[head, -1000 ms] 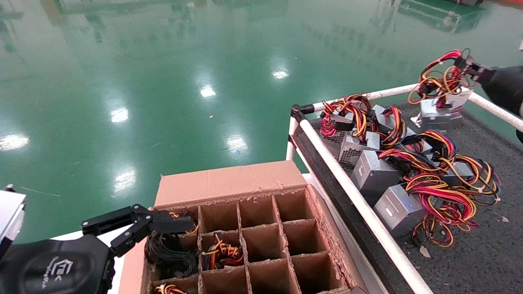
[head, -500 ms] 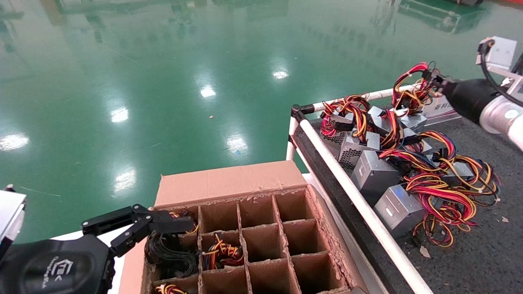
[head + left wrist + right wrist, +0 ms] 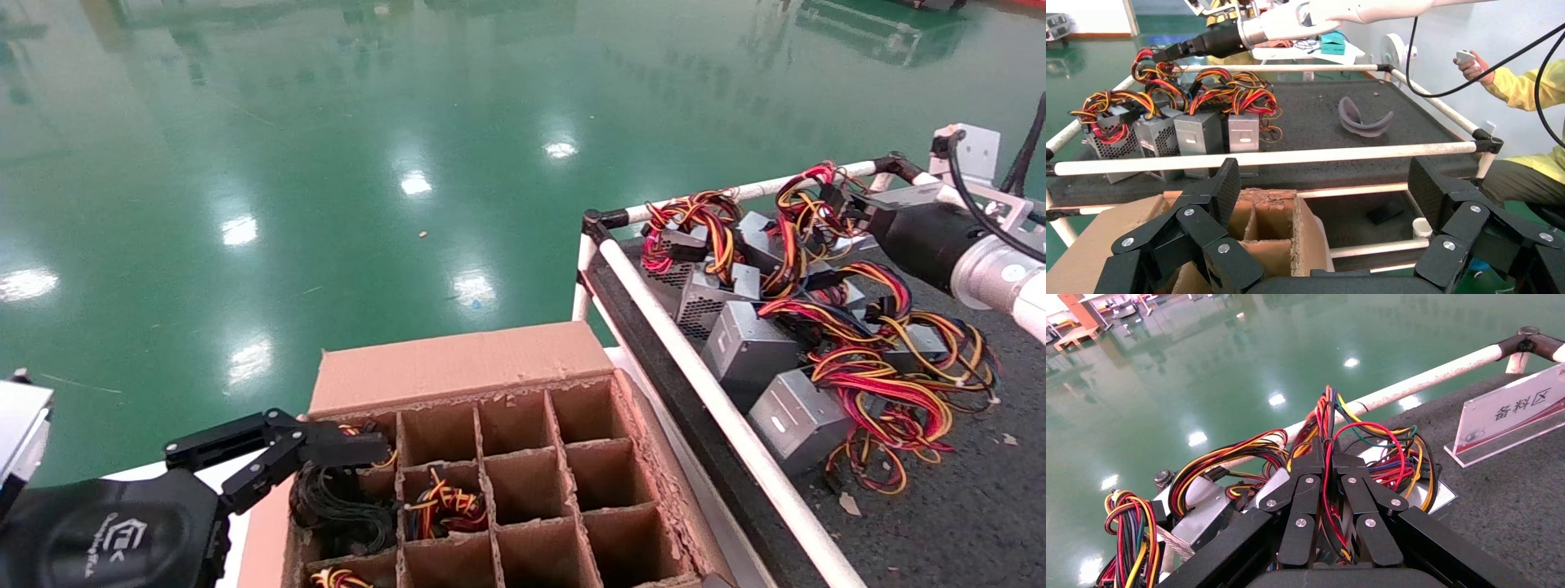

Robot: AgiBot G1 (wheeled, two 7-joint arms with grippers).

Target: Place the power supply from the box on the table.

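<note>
At the far rail of the worktop [image 3: 964, 523], the right gripper [image 3: 1327, 462] has its jaws clenched on the wire bundle of the power supply [image 3: 1407, 496], which sits on the felt among other units beside the white sign [image 3: 1511, 413]. Beside the box [image 3: 458, 367], the left gripper [image 3: 1321, 190] hangs with jaws spread.

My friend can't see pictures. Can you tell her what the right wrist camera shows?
The right gripper is shut on the power supply's red, yellow and black wires, low over the dark table. A small white sign stands beside it; green floor lies beyond the white rail.
</note>
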